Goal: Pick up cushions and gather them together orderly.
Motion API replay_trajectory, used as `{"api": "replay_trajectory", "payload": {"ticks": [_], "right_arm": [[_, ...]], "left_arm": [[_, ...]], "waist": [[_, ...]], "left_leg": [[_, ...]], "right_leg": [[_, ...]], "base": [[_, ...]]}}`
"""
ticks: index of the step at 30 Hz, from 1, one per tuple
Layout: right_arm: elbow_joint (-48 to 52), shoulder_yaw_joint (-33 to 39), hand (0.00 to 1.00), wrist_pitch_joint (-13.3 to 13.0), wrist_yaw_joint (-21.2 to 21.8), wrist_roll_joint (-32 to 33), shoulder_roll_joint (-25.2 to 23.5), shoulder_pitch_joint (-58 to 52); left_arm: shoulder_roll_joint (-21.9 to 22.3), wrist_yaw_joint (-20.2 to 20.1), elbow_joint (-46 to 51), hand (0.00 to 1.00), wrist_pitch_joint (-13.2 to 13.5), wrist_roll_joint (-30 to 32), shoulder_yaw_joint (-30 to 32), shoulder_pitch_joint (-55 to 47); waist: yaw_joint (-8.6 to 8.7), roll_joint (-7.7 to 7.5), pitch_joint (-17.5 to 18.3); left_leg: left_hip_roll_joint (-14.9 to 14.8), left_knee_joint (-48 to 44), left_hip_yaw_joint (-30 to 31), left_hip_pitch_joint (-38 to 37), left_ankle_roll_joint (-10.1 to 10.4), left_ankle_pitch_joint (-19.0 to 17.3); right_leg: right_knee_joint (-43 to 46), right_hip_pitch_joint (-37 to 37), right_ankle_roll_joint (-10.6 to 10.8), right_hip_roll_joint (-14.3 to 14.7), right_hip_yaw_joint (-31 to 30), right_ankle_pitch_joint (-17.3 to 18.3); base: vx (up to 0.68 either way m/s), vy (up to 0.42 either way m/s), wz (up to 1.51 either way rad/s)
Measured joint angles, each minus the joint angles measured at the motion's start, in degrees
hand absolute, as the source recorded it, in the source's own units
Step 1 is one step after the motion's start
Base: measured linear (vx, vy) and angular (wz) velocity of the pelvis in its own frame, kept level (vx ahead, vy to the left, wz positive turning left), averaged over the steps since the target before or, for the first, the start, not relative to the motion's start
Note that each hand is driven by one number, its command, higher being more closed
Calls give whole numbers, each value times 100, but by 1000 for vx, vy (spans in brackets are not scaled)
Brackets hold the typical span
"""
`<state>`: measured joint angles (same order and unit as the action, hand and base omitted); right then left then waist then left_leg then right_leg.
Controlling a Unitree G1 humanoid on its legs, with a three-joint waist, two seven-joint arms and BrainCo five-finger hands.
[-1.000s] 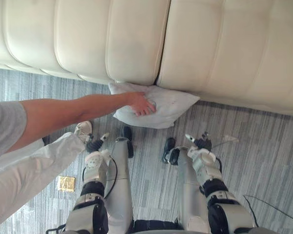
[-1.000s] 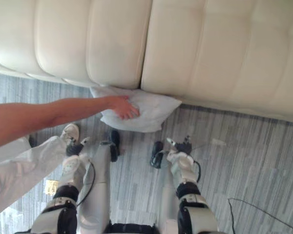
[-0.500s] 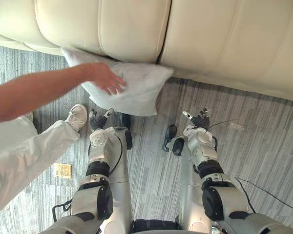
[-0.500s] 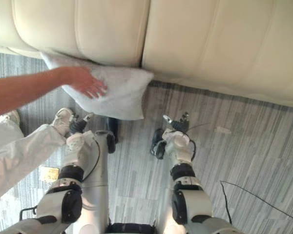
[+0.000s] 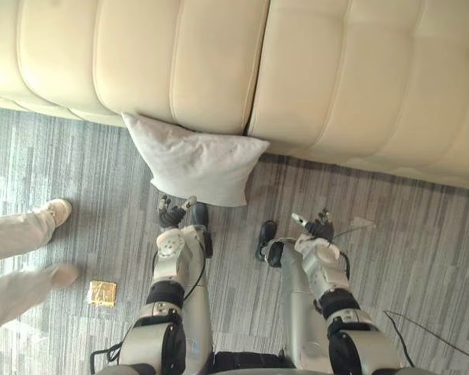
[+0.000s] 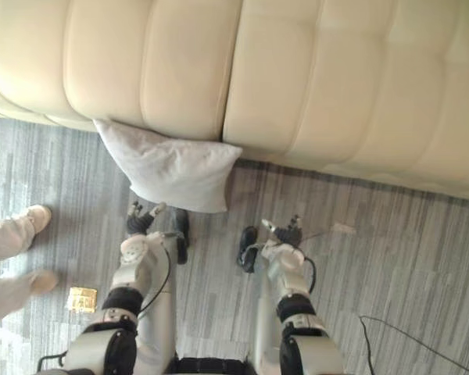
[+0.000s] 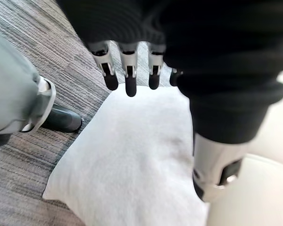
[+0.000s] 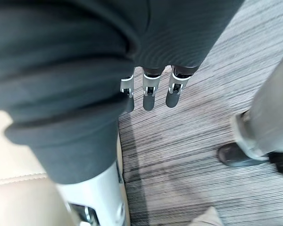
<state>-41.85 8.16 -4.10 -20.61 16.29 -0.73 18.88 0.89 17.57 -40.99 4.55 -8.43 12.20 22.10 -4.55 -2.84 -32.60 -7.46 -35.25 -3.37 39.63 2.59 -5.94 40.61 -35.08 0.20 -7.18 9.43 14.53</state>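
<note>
Cream sofa (image 5: 336, 78) w/ padded vertical panels spans the whole upper half of the frame, seen from above. Below it, grey striped carpet floor (image 5: 422, 234) covers the lower half.

At the left edge, mid-height, a person's legs (image 5: 12, 234) in pale trousers & light shoes stand on the carpet, well apart from the cushion.

White cushion (image 5: 195, 164) lies on the floor just left of frame ctr, its upper edge against the sofa base, lower corner pointing down-frame.

Robot's left hand (image 5: 172, 212) sits just below the cushion's lower edge, lower ctr-left. Its wrist view shows the fingers (image 7: 127, 80) straight and spread from the thumb, holding nothing, tips over the cushion's edge; contact can't be made out, prob. just clear of it.

Right hand (image 5: 316, 228) is lower ctr-right, over bare carpet near the sofa base, fingers (image 8: 148, 96) relaxed and apart, empty.

Small gold square (image 5: 103, 292) lies on the carpet, lower left.
</note>
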Motion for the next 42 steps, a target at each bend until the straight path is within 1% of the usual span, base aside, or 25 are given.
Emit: {"api": "replay_trajectory", "payload": {"ticks": [1,3,4,6,7,8,9,10,11,12,14,15,17,20,24,29,34,36,38,39,40,41,42], "right_arm": [[82,-16,0,-2,16,-3,-27,-107],[320,-92,0,-4,119,-8,-61,-508],[330,-113,0,-4,141,-10,-54,-575],[496,-161,0,-1,246,-50,-78,-1126],[494,-161,0,1,259,-53,-92,-1210],[489,-159,0,10,279,-55,-124,-1435],[486,-155,0,10,298,-58,-135,-1550],[472,-154,0,11,340,-60,-154,-1745],[413,-148,0,12,395,-62,-157,-1942],[359,-136,0,12,417,-66,-157,-2025],[68,-16,0,24,490,-92,-182,-2275],[-16,47,0,30,496,-131,-199,-2301],[-251,204,0,53,565,-268,-215,-2409],[-342,303,0,71,655,-296,-273,-2482],[-541,339,0,86,729,-340,-316,-2501],[-674,470,0,112,823,-475,-323,-2505],[-842,450,0,122,845,-515,-319,-2444],[-879,393,0,125,841,-514,-308,-2352],[-900,246,0,127,829,-508,-251,-2257],[-904,234,0,128,820,-506,-213,-2148],[-905,225,0,128,823,-506,-195,-2057],[-904,252,0,128,817,-506,-178,-1876],[-896,266,0,133,812,-505,-150,-1834]], "left_arm": [[-3,-29,16,0,-1,5,-37,-84],[-33,-130,124,0,-5,70,-245,-474],[-38,-150,127,0,-5,79,-282,-543],[-33,-241,140,0,-8,117,-495,-985],[-33,-278,139,0,-11,118,-522,-1059],[-34,-330,134,0,-21,119,-550,-1260],[-33,-351,117,0,-21,119,-551,-1350],[-20,-419,58,0,-24,118,-552,-1495],[-18,-441,-86,0,-23,121,-537,-1622],[-16,-450,-178,0,-24,128,-537,-1680],[-4,-550,-489,0,-30,190,-516,-1949],[-1,-555,-565,0,-31,228,-510,-2009],[40,-600,-824,0,-38,371,-434,-2162],[32,-668,-1045,0,-47,412,-421,-2222],[55,-686,-1216,0,-53,610,-414,-2289],[58,-784,-1364,0,-55,716,-412,-2308],[63,-798,-1446,0,-53,830,-414,-2315],[61,-801,-1440,0,-51,832,-415,-2294],[68,-796,-1346,0,-39,829,-429,-2277],[105,-792,-1283,0,-30,824,-432,-2275],[107,-784,-1224,0,-31,822,-438,-2275],[114,-777,-1163,0,-43,816,-425,-2138],[122,-779,-1142,0,-44,816,-432,-2113]], "waist": [[0,-6,6],[-7,-17,20],[-5,-14,26],[-1,-31,225],[-2,-54,291],[-1,-87,477],[0,-102,578],[1,-121,776],[0,-126,1000],[4,-127,1121],[18,-119,1573],[22,-119,1670],[47,-63,1988],[80,-12,2207],[101,84,2409],[109,121,2525],[123,119,2575],[127,126,2561],[87,174,2522],[89,196,2492],[109,204,2481],[129,237,2328],[122,246,2267]], "left_leg": [[5,84,-16,-115,1,18],[30,433,-79,-681,18,64],[40,496,-81,-786,22,72],[103,800,-86,-1279,48,92],[103,849,-88,-1337,57,99],[105,957,-90,-1481,109,130],[106,1017,-90,-1563,112,132],[104,1128,-92,-1693,120,136],[107,1256,-88,-1871,147,153],[107,1322,-87,-1945,153,156],[120,1577,-96,-2291,172,168],[124,1647,-97,-2370,177,171],[150,1947,-107,-2691,199,188],[186,2154,-102,-2921,208,232],[216,2366,-93,-3227,210,240],[232,2582,-92,-3507,221,282],[296,2857,-40,-3664,190,490],[341,2878,165,-3515,185,593],[420,2688,470,-3094,176,712],[433,2566,526,-2843,167,855],[481,2640,544,-2584,210,1139],[425,2169,28,-2356,40,858],[359,1792,-266,-2317,-100,610]], "right_leg": [[-67,102,-7,-1,2,-14],[-381,633,14,4,17,-50],[-442,739,14,7,24,-58],[-717,1237,17,3,96,-62],[-749,1287,18,1,101,-62],[-853,1434,25,6,110,-58],[-927,1532,25,16,128,-58],[-1057,1673,26,28,154,-58],[-1231,1872,33,31,206,-63],[-1306,1954,38,35,234,-66],[-1600,2297,63,46,258,-80],[-1682,2365,78,50,264,-89],[-2021,2701,137,68,290,-149],[-2257,2958,165,68,322,-192],[-2601,3378,210,82,398,-260],[-2837,3694,236,110,424,-337],[-2995,3832,235,101,533,-408],[-2978,3801,223,86,713,-421],[-2793,3572,198,81,1002,-400],[-2643,3391,185,39,1120,-387],[-2565,3167,94,-105,1311,-413],[-2497,3054,41,-270,1586,-435],[-2412,3037,40,-362,1655,-434]], "base": [[72,-28,3],[82,-24,-1],[93,-19,3],[108,-26,10],[127,-42,9],[111,-34,6],[144,-33,7],[177,-25,9],[147,-20,8],[152,-27,6],[160,-27,3],[162,-13,2],[131,0,1],[110,1,4],[114,2,6],[54,-6,1],[-21,0,12],[-66,-1,49],[-140,-3,78],[-182,-7,82],[-197,72,91],[-211,105,86],[-205,147,78]]}}
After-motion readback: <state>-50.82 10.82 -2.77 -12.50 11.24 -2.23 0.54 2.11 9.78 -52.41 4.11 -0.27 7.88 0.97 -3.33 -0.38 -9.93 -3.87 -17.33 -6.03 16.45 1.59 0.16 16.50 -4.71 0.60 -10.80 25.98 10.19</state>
